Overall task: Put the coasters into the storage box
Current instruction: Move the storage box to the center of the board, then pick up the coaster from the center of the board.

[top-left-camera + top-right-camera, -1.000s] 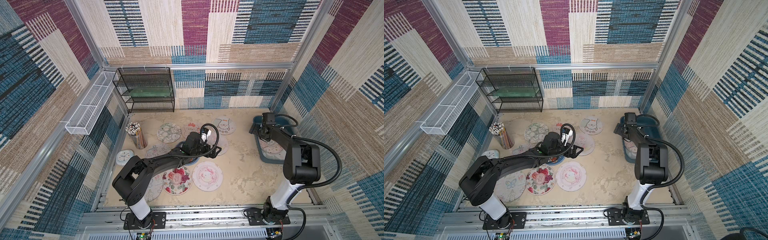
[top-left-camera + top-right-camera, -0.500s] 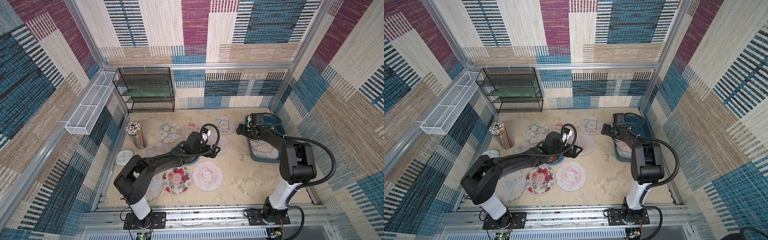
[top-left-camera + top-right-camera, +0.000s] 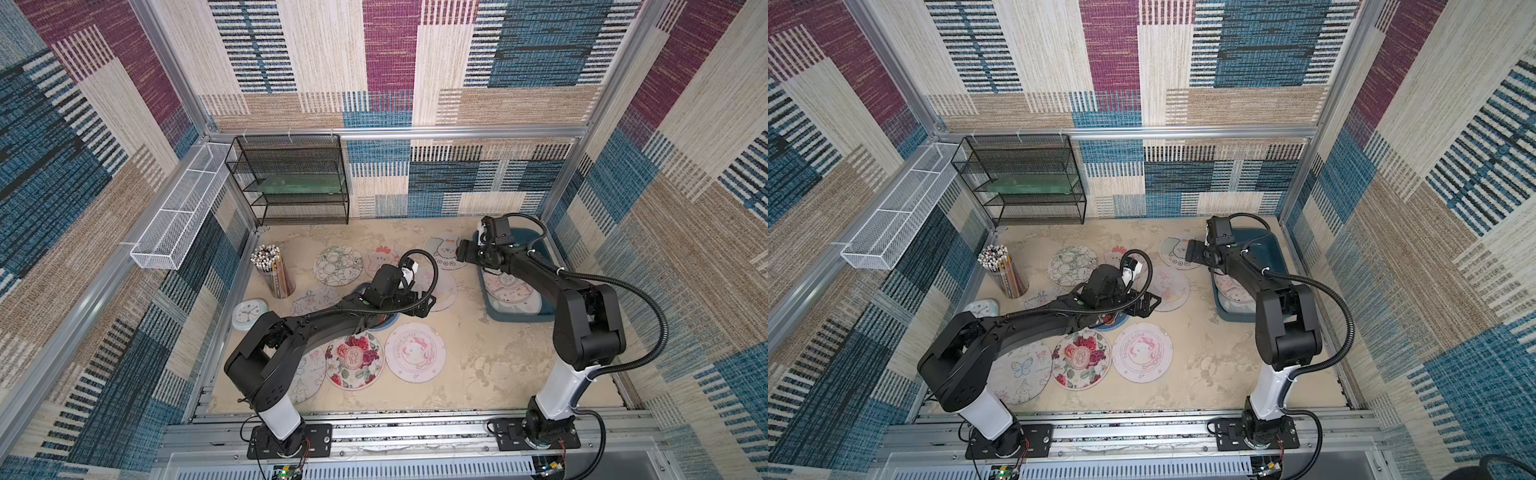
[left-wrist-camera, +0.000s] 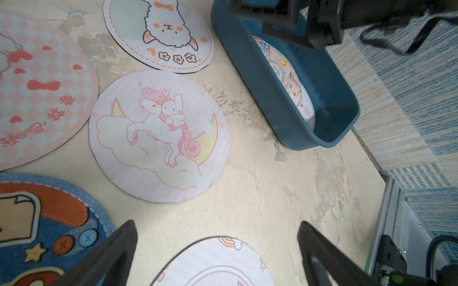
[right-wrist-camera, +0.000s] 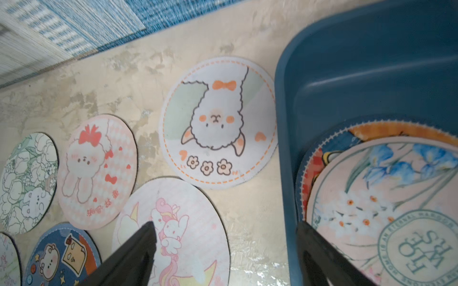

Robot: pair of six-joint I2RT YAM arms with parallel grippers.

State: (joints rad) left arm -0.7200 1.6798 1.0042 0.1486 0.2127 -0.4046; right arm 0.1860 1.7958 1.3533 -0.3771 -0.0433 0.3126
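The teal storage box (image 3: 519, 318) stands at the table's right side, and a floral coaster (image 5: 384, 198) lies in it on top of a blue-rimmed one (image 5: 307, 173). Several coasters are spread over the table, among them an alpaca one (image 3: 442, 251) and a unicorn one (image 4: 158, 136). My right gripper (image 5: 225, 224) is open and empty above the box's left wall, with the alpaca coaster (image 5: 218, 121) just ahead. My left gripper (image 4: 216, 224) is open and empty, low over bare table between the unicorn coaster and a pink coaster (image 3: 414, 351).
A black wire rack (image 3: 291, 183) stands at the back left and a white mesh tray (image 3: 178, 220) hangs on the left wall. A pencil cup (image 3: 274, 274) and a pale-blue clock (image 3: 249, 313) sit near the left edge. The right wall runs close behind the box.
My right gripper has swung left, staying at the box's left wall, and the box has shifted left with it, up to the alpaca coaster. The left arm has barely moved.
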